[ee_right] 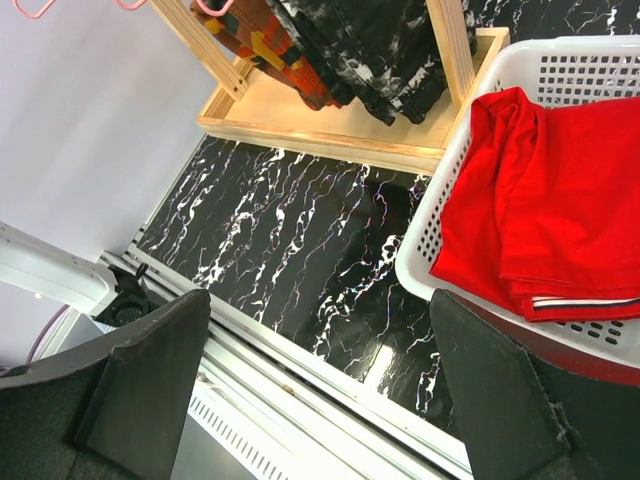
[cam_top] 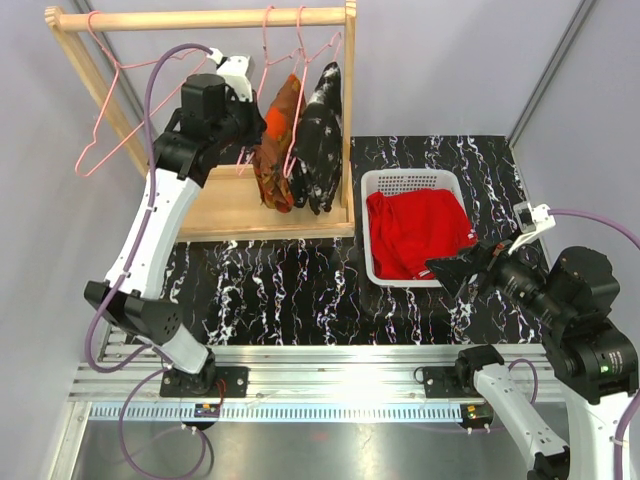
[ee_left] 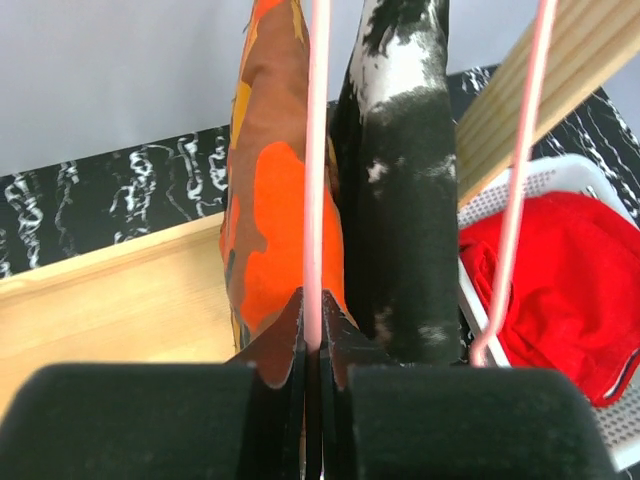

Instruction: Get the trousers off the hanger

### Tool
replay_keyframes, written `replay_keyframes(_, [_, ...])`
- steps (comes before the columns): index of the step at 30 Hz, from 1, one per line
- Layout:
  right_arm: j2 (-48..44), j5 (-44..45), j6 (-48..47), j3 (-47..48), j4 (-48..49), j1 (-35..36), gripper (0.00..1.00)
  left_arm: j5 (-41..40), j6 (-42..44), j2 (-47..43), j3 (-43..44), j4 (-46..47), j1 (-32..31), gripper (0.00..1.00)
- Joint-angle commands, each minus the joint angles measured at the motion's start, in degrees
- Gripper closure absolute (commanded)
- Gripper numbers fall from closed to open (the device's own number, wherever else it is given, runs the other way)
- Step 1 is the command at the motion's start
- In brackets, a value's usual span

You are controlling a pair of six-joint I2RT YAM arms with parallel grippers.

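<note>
Progress, by my judgement, is standing at one garment of three. I am finding the red trousers (cam_top: 415, 232) lying folded in the white plastic basket (cam_top: 412, 183), which is sitting just beside the wooden rack (cam_top: 200, 18). An empty pink hanger (cam_top: 98, 115) is dangling at the left end of the rail. Two garments are waiting for removal. The orange-brown patterned trousers (cam_top: 275, 150) and the black trousers with white splashes (cam_top: 320, 135) are each hanging over a hanger of their own, side by side and touching, near the right post.

With my left gripper (ee_left: 318, 350) I am pinching the thin hanger wire (ee_left: 318, 150) that is running down in front of the orange-brown pair and straight into the slit between the pads. Whether any cloth is being caught with it, I cannot tell. I am holding my right gripper (ee_right: 318, 305) spread wide and empty, near the front edge of the basket.

Materials:
- The hanging trousers are showing as soft cloth, drooping in limp vertical folds.
- The red pair is lying in flat layers, with a thin pale stripe along one edge.
- The hangers are presenting as slender pink wire bent into triangles.
- The basket wall is showing a perforated lattice.
- The rack is appearing as pale bare timber, with a round rail and a flat base board.
- The tabletop (cam_top: 280, 290) is showing black with white marble veining.
</note>
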Motion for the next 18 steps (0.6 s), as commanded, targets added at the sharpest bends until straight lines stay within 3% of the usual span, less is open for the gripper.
replay_keyframes(1, [-0.7,-1.7,-1.0,1.3,0.7,0.0,0.00,-7.4,-3.4,-7.1,-2.3,10.1,0.7,1.00])
replay_keyframes(4, [-0.9,-3.9,-1.2,0.7,2.1,0.0,0.01,-9.1,-5.3,-9.6,-3.2,13.4,0.7,1.00])
replay_keyframes(11, [-1.2,-8.1,1.3,-2.0,10.4,0.0,0.01,-9.1,-6.3,-8.4,4.0,12.3,0.7,1.00])
replay_keyframes(18, [0.9,-13.2,7.9,-8.5,29.6,0.0,0.01,-11.7,-5.9,-10.4,5.5,11.9,0.7,1.00])
